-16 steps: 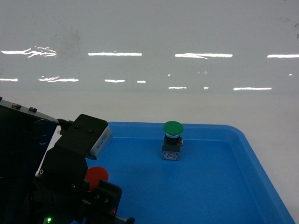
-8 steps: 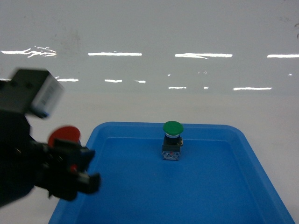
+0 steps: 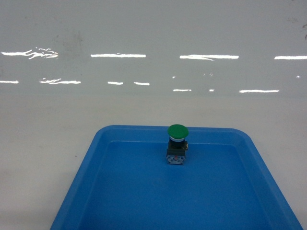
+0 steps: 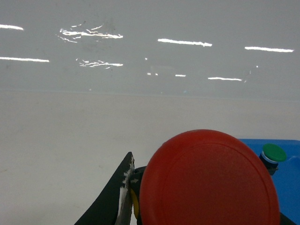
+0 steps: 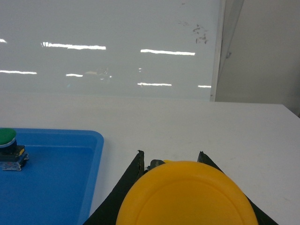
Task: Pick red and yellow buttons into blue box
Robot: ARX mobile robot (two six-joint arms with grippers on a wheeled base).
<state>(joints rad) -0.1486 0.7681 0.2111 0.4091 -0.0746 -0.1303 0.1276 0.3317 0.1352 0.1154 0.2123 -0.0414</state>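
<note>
The red button [image 4: 208,183] fills the lower part of the left wrist view, its round cap facing the camera. My left gripper [image 4: 204,164] is shut on its base, and one dark finger [image 4: 123,187] shows just left of the cap. In the right wrist view the yellow button [image 5: 187,199] is held the same way, with my right gripper [image 5: 170,157] shut on it and both fingertips showing behind the cap. Both hang above the white table. Neither gripper appears in the head view. The blue box is out of view.
A shallow blue tray [image 3: 76,191] lies at the front of the white table, with a green-capped button [image 3: 177,143] standing upright near its far edge. The tray [image 5: 96,150] lies left of my right gripper. A glossy white wall rises behind the table.
My left arm, carrying the red button, swung up and to the left and has left the head view. The green button and tray have not moved.
</note>
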